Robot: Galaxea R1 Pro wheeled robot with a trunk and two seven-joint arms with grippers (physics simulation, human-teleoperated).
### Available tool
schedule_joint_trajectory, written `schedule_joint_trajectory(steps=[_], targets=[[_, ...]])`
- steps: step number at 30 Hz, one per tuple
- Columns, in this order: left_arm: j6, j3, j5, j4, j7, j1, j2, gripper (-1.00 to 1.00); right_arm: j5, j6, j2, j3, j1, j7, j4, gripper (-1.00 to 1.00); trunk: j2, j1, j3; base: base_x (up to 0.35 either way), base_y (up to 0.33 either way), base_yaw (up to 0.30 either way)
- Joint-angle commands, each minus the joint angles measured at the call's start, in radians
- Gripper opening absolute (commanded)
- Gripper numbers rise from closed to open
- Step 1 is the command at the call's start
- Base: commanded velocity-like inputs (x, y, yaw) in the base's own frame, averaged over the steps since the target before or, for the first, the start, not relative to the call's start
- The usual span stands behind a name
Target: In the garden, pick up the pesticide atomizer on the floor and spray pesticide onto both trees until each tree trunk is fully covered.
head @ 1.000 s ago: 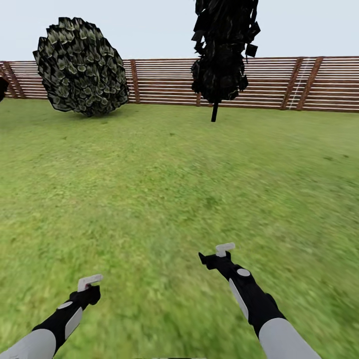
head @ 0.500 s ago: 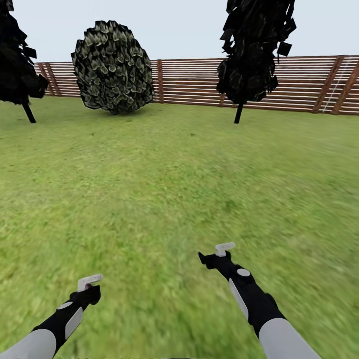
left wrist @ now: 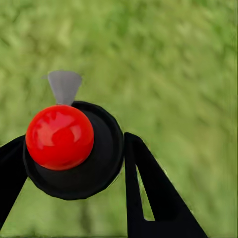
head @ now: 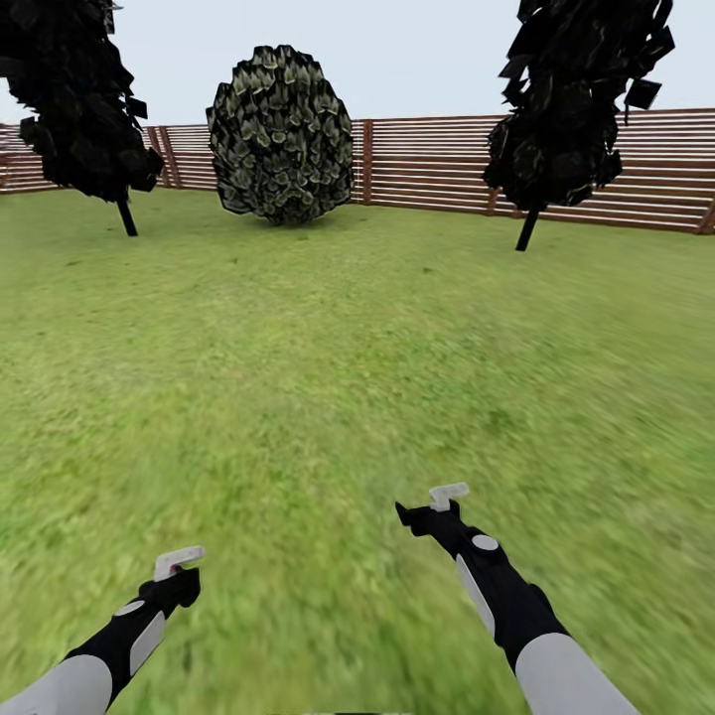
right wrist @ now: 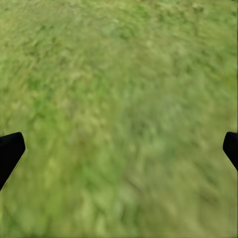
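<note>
In the left wrist view a small dark round sprayer, the pesticide atomizer [left wrist: 96,173], sits between the two black fingers [left wrist: 148,188] of my left gripper [left wrist: 74,144], which is shut on it. It has a grey nozzle and a red ball on top. In the head view my left gripper [head: 179,568] hangs low over the garden lawn [head: 328,377] at the near left. My right gripper [head: 437,504] is held further forward at the right; in its wrist view the right gripper [right wrist: 119,148] stands open, with grass between the fingers. The two thick-trunked trees and the pesticide are out of view.
A round leafy shrub [head: 281,134] stands at the back by the brown slat fence [head: 427,164]. Thin-trunked dark columnar trees rise at the far left [head: 74,99] and far right [head: 576,109]. Open grass stretches from my arms to them.
The head view has swung left, so shrub, fence and right dark tree slid rightward in the picture and a second dark tree came in at the left. Both arms hold the same pose.
</note>
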Motion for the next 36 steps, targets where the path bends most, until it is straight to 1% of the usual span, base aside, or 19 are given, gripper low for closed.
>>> schedule_joint_trajectory(steps=[1,9,36], targets=[[0.000,0.000,0.000,0.000,0.000,0.000,0.000,-1.00,0.000,0.000,0.000,0.000,0.000,0.000,0.000,1.00,0.000,0.000,0.000,0.000,0.000,0.282],[0.000,0.000,0.001,0.000,0.000,0.000,-0.001,-1.00,0.000,0.000,0.000,0.000,0.000,0.000,0.000,1.00,0.000,0.000,0.000,0.000,0.000,0.282],[0.003,0.000,0.001,0.000,0.001,0.000,-0.001,-1.00,0.000,0.000,0.000,0.001,0.000,0.000,0.000,1.00,0.189,-0.104,0.085,0.000,0.000,0.282]])
